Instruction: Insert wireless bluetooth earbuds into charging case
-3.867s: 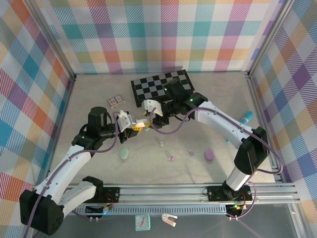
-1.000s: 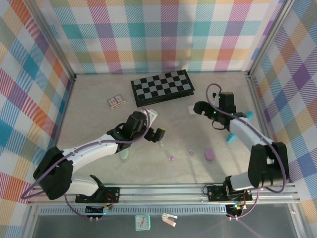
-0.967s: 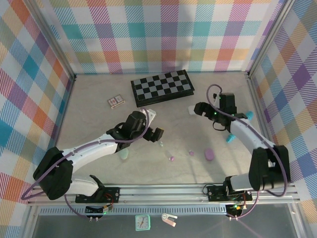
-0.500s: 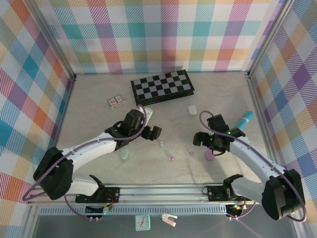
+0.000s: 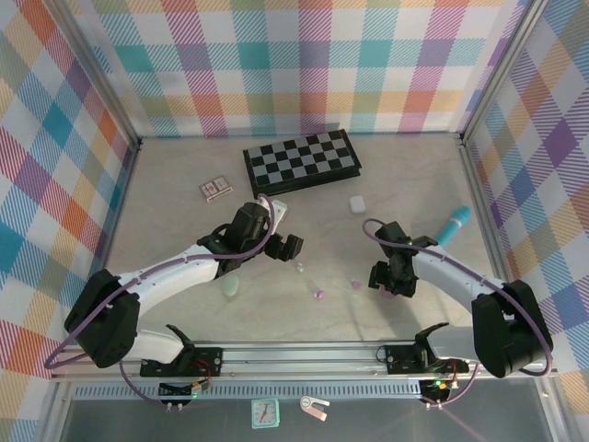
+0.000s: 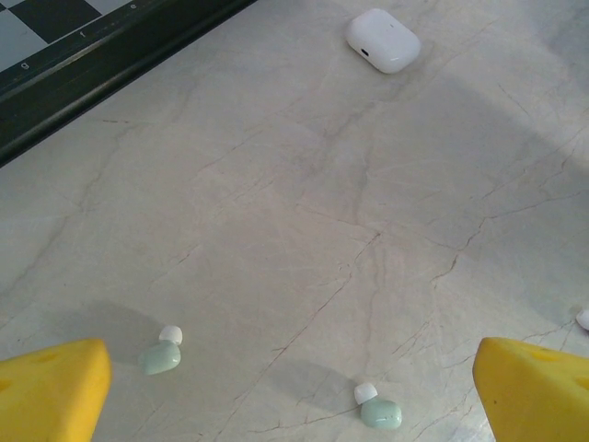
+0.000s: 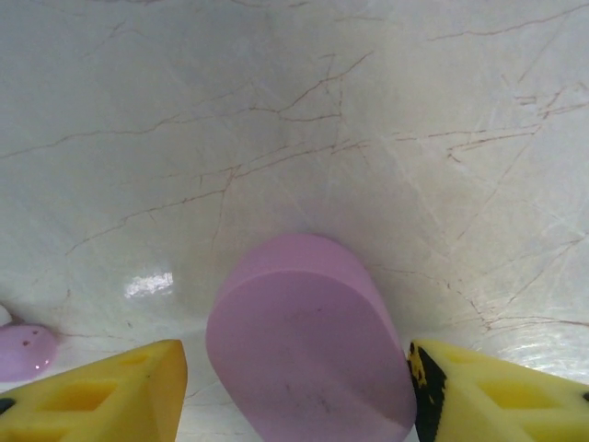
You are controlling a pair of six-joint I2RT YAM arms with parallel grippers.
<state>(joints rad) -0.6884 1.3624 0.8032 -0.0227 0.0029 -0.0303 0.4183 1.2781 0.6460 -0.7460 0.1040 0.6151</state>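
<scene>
R gripper [image 7: 294, 373] straddles lilac case [image 7: 308, 336], jaws part-open, not yet clamped; next: squeeze & lift; L gripper [image 6: 294, 391] wide, empty.

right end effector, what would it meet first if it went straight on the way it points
The right end effector would likely meet the lilac case lying between its fingers; depth is hard to judge.
</scene>
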